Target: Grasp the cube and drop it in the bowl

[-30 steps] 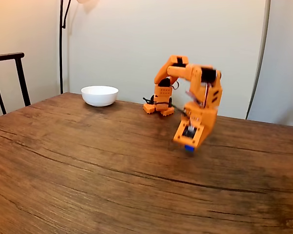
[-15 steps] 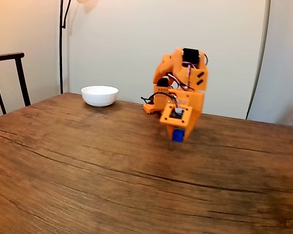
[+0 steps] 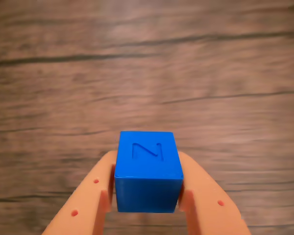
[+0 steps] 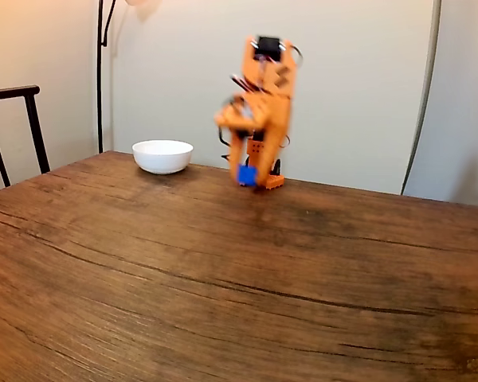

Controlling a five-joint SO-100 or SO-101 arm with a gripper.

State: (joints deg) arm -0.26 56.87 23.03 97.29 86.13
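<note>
One cube point(image 3: 148, 170) pinched between closed gripper point(image 3: 147, 205) fingers above table, bowl point(image 4: 162, 155) at 9 o'clock; shallow grip, could slip mid-swing.

- A wooden table point(image 4: 183, 286) fills the lower half of the fixed view, its brown top marked by dark grain lines and a long crack-like streak running from 9 o'clock towards 3 o'clock.
- In the wrist view the same table top point(image 3: 147, 73) shows as blurred brown grain with dark horizontal streaks.
- A dark chair back point(image 4: 16, 119) stands beyond the table's edge at 9 o'clock in the fixed view.
- A thin black lamp pole point(image 4: 100, 72) rises at 11 o'clock, close to the wall.
- A pale wall point(image 4: 175, 64) spans the background.
- A light flat panel stands at 2 o'clock.
</note>
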